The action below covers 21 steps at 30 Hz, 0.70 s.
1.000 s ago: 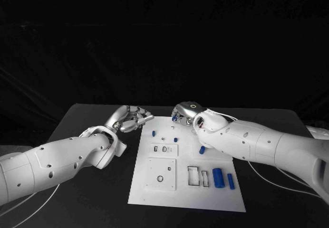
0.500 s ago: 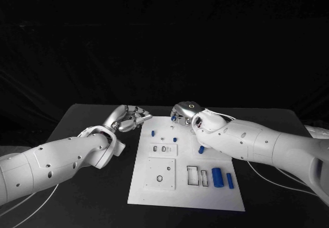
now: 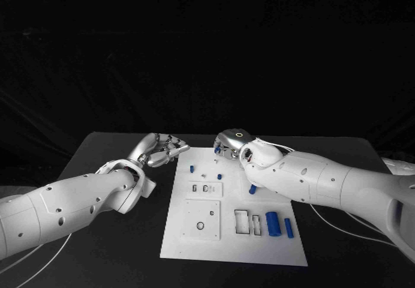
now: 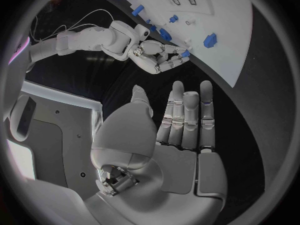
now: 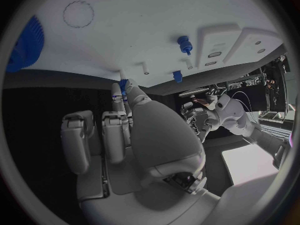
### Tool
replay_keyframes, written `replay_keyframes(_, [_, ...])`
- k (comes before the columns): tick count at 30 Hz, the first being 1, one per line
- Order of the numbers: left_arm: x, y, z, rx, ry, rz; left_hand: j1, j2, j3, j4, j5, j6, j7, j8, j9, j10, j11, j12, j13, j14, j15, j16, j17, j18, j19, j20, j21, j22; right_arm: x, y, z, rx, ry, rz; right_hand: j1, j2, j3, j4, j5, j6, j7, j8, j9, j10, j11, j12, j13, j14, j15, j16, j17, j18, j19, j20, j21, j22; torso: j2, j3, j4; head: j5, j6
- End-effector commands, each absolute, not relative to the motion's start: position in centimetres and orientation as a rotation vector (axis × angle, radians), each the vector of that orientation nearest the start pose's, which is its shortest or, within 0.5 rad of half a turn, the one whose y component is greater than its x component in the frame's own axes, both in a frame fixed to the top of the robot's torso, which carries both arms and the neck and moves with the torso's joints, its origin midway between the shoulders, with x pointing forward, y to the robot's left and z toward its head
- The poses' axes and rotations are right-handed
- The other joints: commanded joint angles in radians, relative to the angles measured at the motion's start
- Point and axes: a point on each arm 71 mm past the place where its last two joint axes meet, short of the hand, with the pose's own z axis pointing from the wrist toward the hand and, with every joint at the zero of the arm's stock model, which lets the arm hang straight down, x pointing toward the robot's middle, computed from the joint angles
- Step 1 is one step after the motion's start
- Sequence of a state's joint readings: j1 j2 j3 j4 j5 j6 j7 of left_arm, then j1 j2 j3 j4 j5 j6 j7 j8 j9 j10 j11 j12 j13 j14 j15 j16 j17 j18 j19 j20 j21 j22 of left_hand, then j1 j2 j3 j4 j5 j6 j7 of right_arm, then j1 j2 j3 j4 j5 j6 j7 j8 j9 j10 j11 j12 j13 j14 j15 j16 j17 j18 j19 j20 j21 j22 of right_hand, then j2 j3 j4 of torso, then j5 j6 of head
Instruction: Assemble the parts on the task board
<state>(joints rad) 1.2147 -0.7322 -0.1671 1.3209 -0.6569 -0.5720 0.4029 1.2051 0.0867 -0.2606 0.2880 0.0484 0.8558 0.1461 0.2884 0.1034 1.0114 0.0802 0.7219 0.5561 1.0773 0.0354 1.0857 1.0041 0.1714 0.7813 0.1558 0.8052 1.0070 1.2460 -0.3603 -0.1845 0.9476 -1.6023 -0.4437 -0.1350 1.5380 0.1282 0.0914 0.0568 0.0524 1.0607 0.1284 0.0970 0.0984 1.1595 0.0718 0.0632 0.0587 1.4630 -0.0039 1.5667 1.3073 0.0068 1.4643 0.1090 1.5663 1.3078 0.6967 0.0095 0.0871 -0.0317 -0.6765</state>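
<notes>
The white task board [image 3: 232,240] lies mid-table. My right hand [image 3: 232,143] hovers over its far edge and pinches a small blue part [image 5: 124,84] between thumb and a fingertip; the same hand [image 4: 156,56] is curled with blue at its fingertips in the left wrist view. My left hand [image 3: 162,150] hangs just off the board's far left corner, its fingers [image 4: 187,116] stretched out with nothing in them. Small blue pegs [image 3: 194,168] [image 3: 221,176] [image 3: 253,189] stand on the board. A large blue cylinder [image 3: 274,223] and a thinner one [image 3: 289,228] lie at its right side.
Rectangular slots [image 3: 243,221] and a raised plate with a ring hole [image 3: 201,226] occupy the board's near half. Black table [image 3: 104,180] shows on both sides of the board. Thin white cables [image 3: 346,225] trail under my right arm.
Both hands have stayed in place at the board's far edge. The parts on the board have not moved.
</notes>
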Motion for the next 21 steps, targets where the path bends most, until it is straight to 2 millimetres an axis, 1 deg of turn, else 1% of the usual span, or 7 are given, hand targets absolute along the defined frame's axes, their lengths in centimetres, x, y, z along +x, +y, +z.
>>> replay_keyframes(1, [50.9, 20.98, -20.67, -0.391, 1.412, -1.098, 0.007, 0.001, -0.006, 0.002, 0.003, 0.007, -0.002, -0.006, 0.001, 0.007, 0.0, -0.003, -0.001, -0.002, 0.0, -0.005, -0.001, 0.007, -0.001, 0.001, -0.003, -0.002, 56.14, -11.24, -22.97, -0.35, 1.598, 0.375, 0.009, 0.0, 0.007, -0.002, 0.003, 0.027, -0.02, 0.003, 0.006, 0.009, -0.008, -0.001, 0.001, 0.108, 0.0, 0.004, 0.263, -0.007, 0.106, -0.002, 0.004, 0.263, -0.001, 0.0004, -0.0011, 0.0, -0.002])
replay_keyframes(4, [50.91, 21.03, -20.68, -0.392, 1.412, -1.097, 0.007, 0.001, -0.006, 0.002, 0.003, 0.007, -0.002, -0.007, 0.001, 0.007, 0.0, -0.004, -0.001, -0.002, 0.0, -0.005, 0.0, 0.007, -0.001, 0.001, -0.003, -0.002, 56.16, -11.32, -23.03, -0.346, 1.603, 0.365, 0.009, 0.0, 0.007, -0.002, 0.003, 0.027, -0.02, 0.003, 0.006, 0.009, -0.008, -0.001, 0.001, 0.108, 0.0, 0.004, 0.263, -0.007, 0.106, -0.002, 0.004, 0.263, -0.001, 0.0003, -0.0007, 0.0, -0.001])
replay_keyframes(7, [50.95, 21.12, -20.7, -0.393, 1.412, -1.093, 0.007, 0.001, -0.006, 0.002, 0.003, 0.007, -0.002, -0.007, 0.001, 0.007, 0.0, -0.004, -0.001, -0.001, 0.0, -0.004, 0.0, 0.007, -0.001, 0.001, -0.003, -0.002, 56.2, -11.44, -23.07, -0.341, 1.607, 0.356, 0.009, -0.001, 0.008, -0.001, 0.003, 0.027, -0.019, 0.003, 0.006, 0.009, -0.008, -0.001, 0.001, 0.108, 0.0, 0.004, 0.263, -0.007, 0.106, -0.002, 0.004, 0.263, -0.001, 0.0009, -0.0017, 0.001, -0.002])
replay_keyframes(9, [50.98, 21.17, -20.72, -0.394, 1.413, -1.091, 0.007, 0.001, -0.006, 0.002, 0.003, 0.007, -0.002, -0.007, 0.001, 0.007, 0.0, -0.004, -0.001, -0.001, 0.0, -0.004, 0.0, 0.007, -0.001, 0.001, -0.003, -0.002, 56.18, -11.49, -23.08, -0.339, 1.608, 0.353, 0.009, -0.001, 0.008, -0.001, 0.003, 0.027, -0.019, 0.003, 0.006, 0.009, -0.008, -0.001, 0.001, 0.108, 0.0, 0.004, 0.263, -0.007, 0.106, -0.002, 0.004, 0.263, -0.001, 0.0006, -0.0007, 0.0, -0.002])
replay_keyframes(12, [51.03, 21.24, -20.74, -0.395, 1.413, -1.088, 0.007, 0.001, -0.006, 0.002, 0.003, 0.007, -0.002, -0.007, 0.001, 0.007, 0.0, -0.004, -0.001, -0.001, 0.0, -0.004, 0.0, 0.007, -0.001, 0.001, -0.003, -0.002, 56.06, -11.54, -23.03, -0.336, 1.603, 0.357, 0.008, -0.002, 0.009, -0.001, 0.002, 0.027, -0.019, 0.002, 0.005, 0.008, -0.008, -0.002, 0.001, 0.108, 0.0, 0.004, 0.263, -0.007, 0.106, -0.002, 0.004, 0.263, -0.002, 0.001, -0.0018, -0.001, -0.003])
replay_keyframes(17, [51.14, 21.23, -20.78, -0.395, 1.413, -1.085, 0.007, 0.001, -0.006, 0.002, 0.003, 0.007, -0.002, -0.007, 0.001, 0.007, 0.0, -0.004, -0.001, -0.001, 0.0, -0.004, 0.0, 0.007, -0.001, 0.001, -0.003, -0.002, 55.9, -11.67, -22.68, -0.314, 1.567, 0.371, 0.008, -0.002, 0.009, 0.0, 0.002, 0.026, -0.018, 0.002, 0.005, 0.008, -0.007, -0.002, 0.001, 0.108, 0.0, 0.004, 0.263, -0.007, 0.106, -0.001, 0.004, 0.263, -0.004, 0.0005, -0.0013, -0.004, -0.003])
replay_keyframes(21, [51.22, 21.22, -20.82, -0.395, 1.414, -1.084, 0.008, 0.002, -0.007, 0.002, 0.003, 0.006, -0.002, -0.008, 0.001, 0.008, 0.0, -0.004, -0.002, 0.0, 0.0, -0.004, 0.001, 0.007, 0.0, 0.001, -0.005, -0.002, 55.86, -11.85, -22.18, -0.287, 1.533, 0.396, 0.007, -0.002, 0.011, 0.001, 0.002, 0.027, -0.018, 0.001, 0.005, 0.009, -0.006, -0.002, 0.001, 0.108, 0.001, 0.004, 0.263, -0.007, 0.106, -0.001, 0.004, 0.263, -0.003, 0.001, -0.0015, -0.006, 0.0])
